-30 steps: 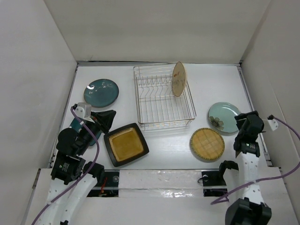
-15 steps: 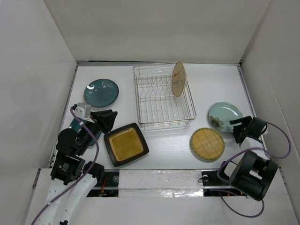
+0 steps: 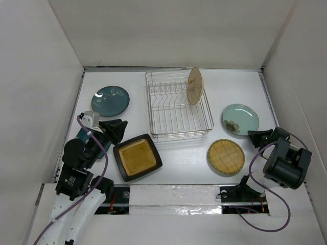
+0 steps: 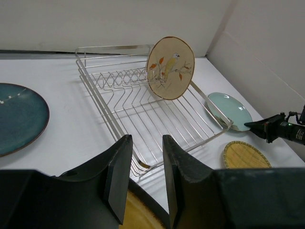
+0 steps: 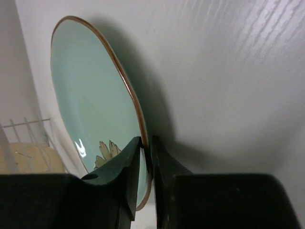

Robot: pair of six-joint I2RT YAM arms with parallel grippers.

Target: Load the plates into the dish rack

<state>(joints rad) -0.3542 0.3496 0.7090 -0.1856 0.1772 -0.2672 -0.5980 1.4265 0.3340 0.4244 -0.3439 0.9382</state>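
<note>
The pale blue flowered plate (image 3: 240, 119) lies on the tabletop (image 3: 179, 166) just right of the dish rack (image 3: 180, 133). It has shifted slightly toward the far side since a second ago, as the right hand (image 3: 253, 135), earlier raised and clear of it, has swung low and pinched its narrow jaws over the plate's near-right rim. That looks like the start of a pickup, with one tan plate (image 3: 194, 86) already standing on edge in the rack. The blue plate rests face up, apparently flat, flower toward the near side. Being round, it has no long axis, so only its tilt matters for slotting between tines. The left hand (image 3: 118, 128) has parted slightly and holds nothing beside the black square plate (image 3: 137, 157).
</note>
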